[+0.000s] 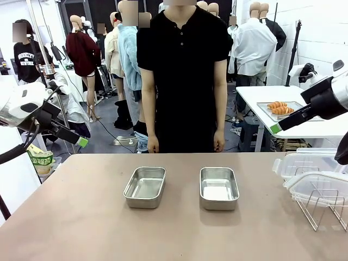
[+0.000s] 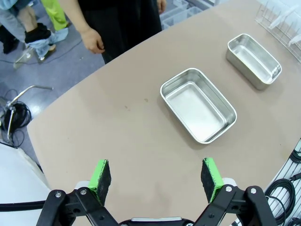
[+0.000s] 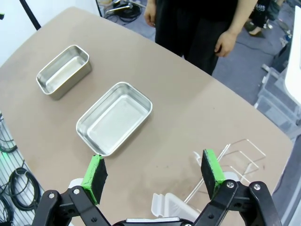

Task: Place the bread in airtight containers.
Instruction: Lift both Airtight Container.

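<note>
While the tins (image 1: 145,186) sit empty, left gripper (image 2: 155,174) and right gripper (image 3: 153,172) hang spread, holding nothing — the bread (image 1: 280,107) looks light, soft, crushable; pinch gently across its thick middle.

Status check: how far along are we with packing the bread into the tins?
Nothing done yet: the left tin and right tin sit empty and uncovered. Nothing in hand: the left claw and right claw are open and empty. The bread lies on the white table behind, the lids at the wire rack. Left: fill both tins, then lid them.
</note>
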